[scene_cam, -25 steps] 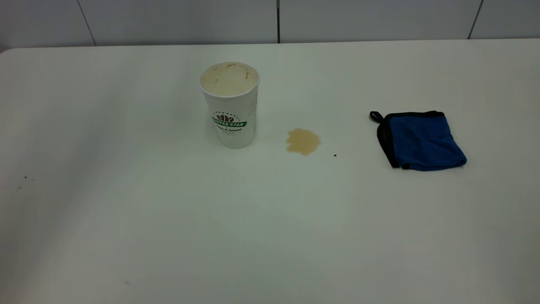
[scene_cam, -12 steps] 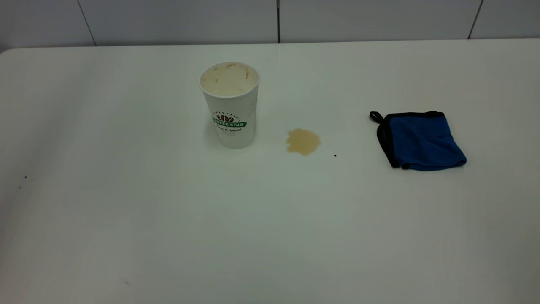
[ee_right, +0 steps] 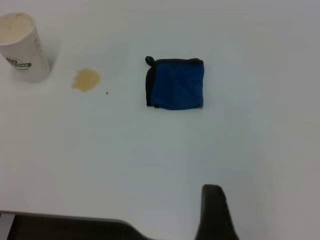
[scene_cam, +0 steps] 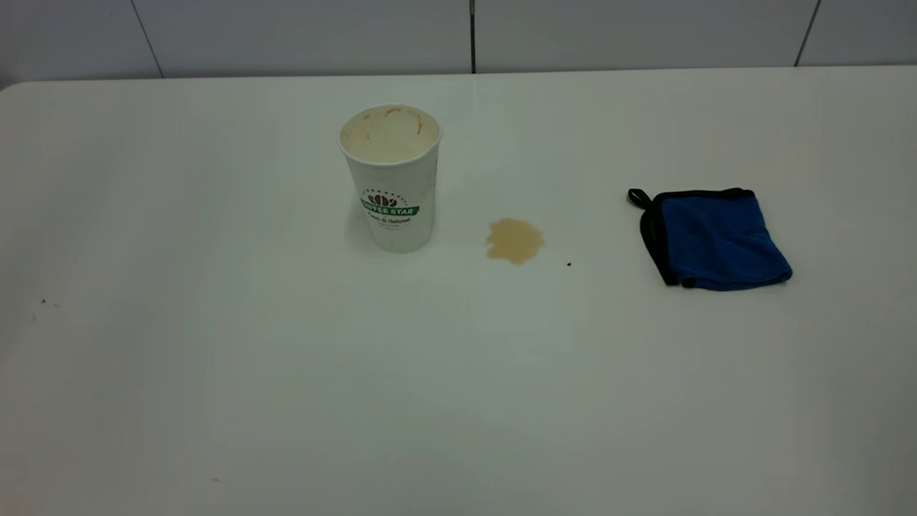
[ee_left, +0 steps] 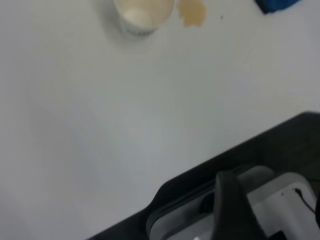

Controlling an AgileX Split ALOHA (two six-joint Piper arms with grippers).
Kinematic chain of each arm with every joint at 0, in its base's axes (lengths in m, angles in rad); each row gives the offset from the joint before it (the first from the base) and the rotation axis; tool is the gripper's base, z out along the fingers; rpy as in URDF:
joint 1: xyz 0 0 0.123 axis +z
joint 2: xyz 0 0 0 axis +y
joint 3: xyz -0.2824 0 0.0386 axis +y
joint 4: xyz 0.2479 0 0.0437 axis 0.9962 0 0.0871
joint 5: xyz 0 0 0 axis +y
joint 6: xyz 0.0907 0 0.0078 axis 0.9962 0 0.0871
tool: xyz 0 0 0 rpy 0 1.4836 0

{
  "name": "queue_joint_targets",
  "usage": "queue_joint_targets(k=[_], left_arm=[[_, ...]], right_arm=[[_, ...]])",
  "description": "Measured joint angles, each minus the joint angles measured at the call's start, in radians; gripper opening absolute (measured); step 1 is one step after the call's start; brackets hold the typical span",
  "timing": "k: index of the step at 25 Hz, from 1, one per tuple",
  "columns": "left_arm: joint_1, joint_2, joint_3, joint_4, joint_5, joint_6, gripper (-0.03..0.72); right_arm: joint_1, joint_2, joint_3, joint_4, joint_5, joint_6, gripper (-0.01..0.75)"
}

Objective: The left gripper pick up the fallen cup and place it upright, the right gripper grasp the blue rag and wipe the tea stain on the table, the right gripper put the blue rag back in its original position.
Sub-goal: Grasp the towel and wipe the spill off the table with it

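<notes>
Cup upright | tea stain just right of cup, unwiped | blue rag farther right, nearer right arm | left fingers part open, right fingers open

I see a grey panelled wall running behind the tabletop's far edge, with dark seams dividing it into separate panels.

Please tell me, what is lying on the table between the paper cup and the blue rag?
The tea stain lies between the cup and the blue rag, nearer the cup, with a tiny dark speck beside it. The exterior view shows this.
</notes>
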Motion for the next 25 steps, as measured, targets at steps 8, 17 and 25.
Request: queue_joint_targets(k=[8, 17, 25], left_arm=[[0.0, -0.228, 0.438, 0.127, 0.0, -0.01, 0.447], [0.0, -0.499, 0.764, 0.159, -0.046, -0.012, 0.54], [0.0, -0.775, 0.824, 0.16, -0.066, -0.012, 0.541]], right_arm=[[0.0, 0.0, 0.0, 0.0, 0.0, 0.0, 0.563], [0.0, 0.0, 0.0, 0.0, 0.0, 0.0, 0.563], [0.0, 0.0, 0.0, 0.0, 0.0, 0.0, 0.563]])
